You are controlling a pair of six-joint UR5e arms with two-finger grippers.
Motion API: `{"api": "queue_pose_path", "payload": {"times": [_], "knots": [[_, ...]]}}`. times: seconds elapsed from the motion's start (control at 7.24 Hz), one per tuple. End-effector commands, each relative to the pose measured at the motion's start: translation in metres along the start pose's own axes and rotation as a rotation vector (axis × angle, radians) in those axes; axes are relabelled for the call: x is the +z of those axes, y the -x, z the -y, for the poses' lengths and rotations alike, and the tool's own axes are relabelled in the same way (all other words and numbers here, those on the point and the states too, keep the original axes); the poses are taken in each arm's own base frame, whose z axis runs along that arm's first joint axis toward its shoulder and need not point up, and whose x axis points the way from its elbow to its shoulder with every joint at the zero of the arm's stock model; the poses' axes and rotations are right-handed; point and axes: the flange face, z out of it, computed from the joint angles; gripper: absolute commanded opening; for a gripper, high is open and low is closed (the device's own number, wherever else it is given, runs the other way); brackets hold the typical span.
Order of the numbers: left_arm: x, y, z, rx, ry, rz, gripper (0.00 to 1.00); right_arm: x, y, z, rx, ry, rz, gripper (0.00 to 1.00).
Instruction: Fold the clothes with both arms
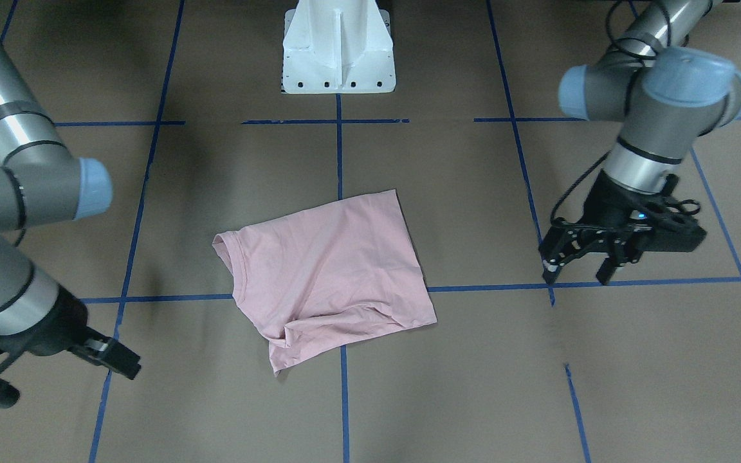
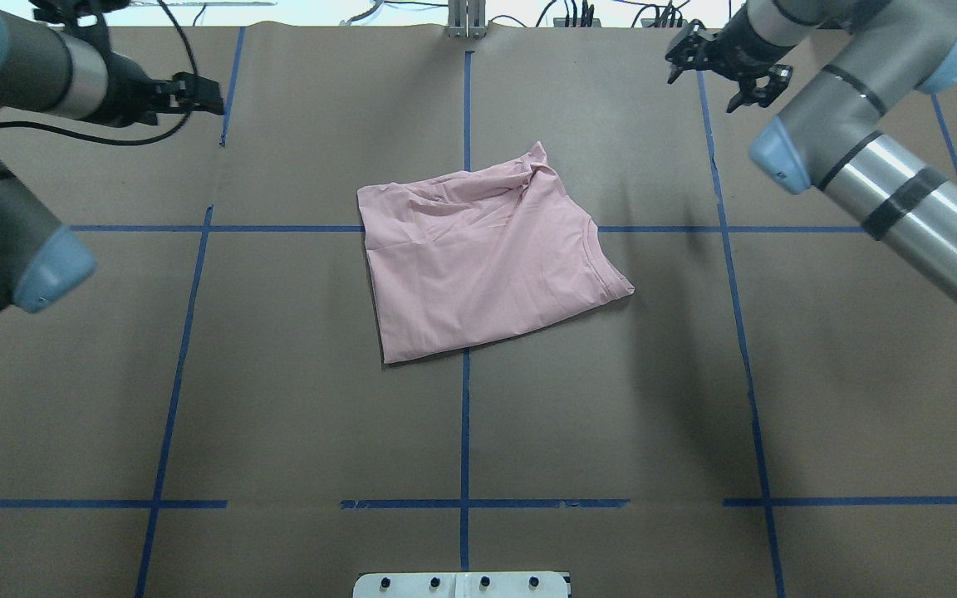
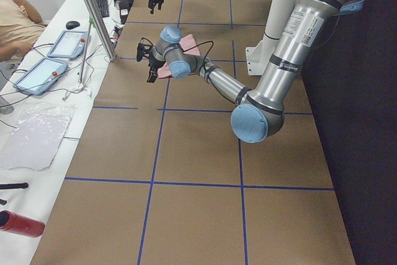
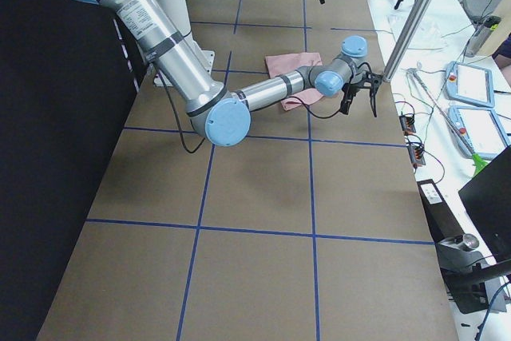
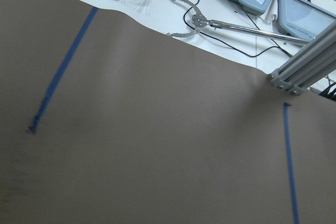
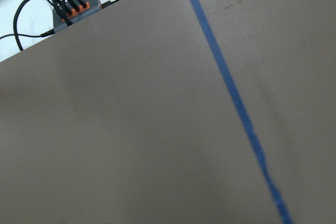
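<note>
The T-shirt lay part-folded mid-way across the worktop, collar end toward the robot's right. The left hand and the right hand hung spread and empty — one off each side, well apart from it, about equally far.

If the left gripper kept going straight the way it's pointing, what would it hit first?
Probably the bare brown table cover, close to a blue tape line. The left gripper points down, and the pink T-shirt lies off to its side. Its height is unclear.
</note>
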Motion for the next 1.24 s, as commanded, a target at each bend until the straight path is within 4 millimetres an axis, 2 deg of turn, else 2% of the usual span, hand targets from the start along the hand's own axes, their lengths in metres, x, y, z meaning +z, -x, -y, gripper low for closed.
{"api": "queue_pose_path", "payload": {"times": [0.0,0.14,0.28,0.41,0.55,0.69,0.83,0.97,1.1], "knots": [[-0.061,0.163,0.03,0.251,0.054,0.036,1.0,-0.057,-0.122,0.066,-0.159,0.028,-0.035,1.0],[-0.084,0.238,0.049,0.311,0.065,0.06,1.0,-0.092,-0.163,0.095,-0.242,0.032,-0.068,1.0],[-0.109,0.303,0.063,0.373,0.064,0.084,1.0,-0.132,-0.204,0.117,-0.327,0.045,-0.103,1.0],[-0.129,0.328,0.069,0.407,0.06,0.111,1.0,-0.147,-0.246,0.101,-0.398,0.104,-0.114,1.0],[-0.145,0.351,0.071,0.415,0.11,0.134,1.0,-0.153,-0.274,0.058,-0.42,0.13,-0.115,1.0],[-0.146,0.369,0.067,0.306,0.246,0.132,1.0,-0.156,-0.3,0.021,-0.42,0.134,-0.11,1.0],[-0.144,0.379,0.063,0.202,0.355,0.149,1.0,-0.156,-0.292,0.012,-0.417,0.155,-0.052,1.0],[-0.149,0.403,0.01,0.212,0.385,0.138,1.0,-0.151,-0.294,0.011,-0.41,0.166,-0.044,1.0],[-0.142,0.408,-0.016,0.204,0.394,0.135,1.0,-0.14,-0.288,0.008,-0.423,0.183,-0.049,1.0]]}}
